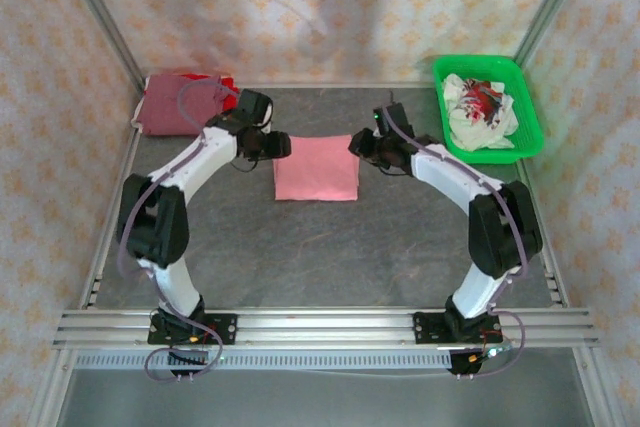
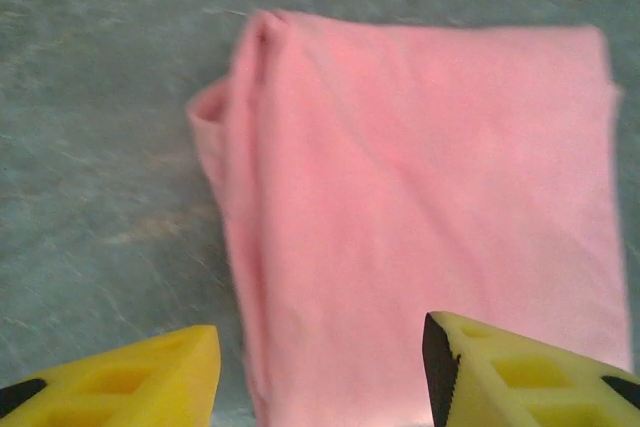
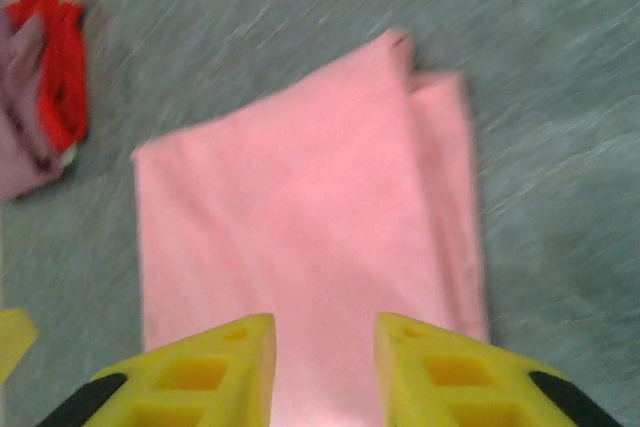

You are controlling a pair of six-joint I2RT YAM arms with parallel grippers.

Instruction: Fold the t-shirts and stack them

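Observation:
A salmon-pink t-shirt (image 1: 316, 169) lies folded into a flat rectangle in the middle of the table. My left gripper (image 1: 278, 146) hovers at its upper left corner, open, yellow fingers spread wide above the pink t-shirt (image 2: 420, 217) with nothing between them. At the upper right corner my right gripper (image 1: 357, 146) is open too, its fingers a smaller gap apart over the pink t-shirt (image 3: 300, 237). A folded maroon t-shirt (image 1: 172, 105) with a red t-shirt (image 1: 226, 84) beneath it sits at the back left; the red t-shirt (image 3: 60, 67) and maroon t-shirt (image 3: 20, 162) also appear in the right wrist view.
A green basket (image 1: 526, 97) at the back right holds a crumpled white-and-red cloth (image 1: 482, 107). Patterned walls close in the table on three sides. A metal rail (image 1: 320, 327) carries both arm bases at the near edge.

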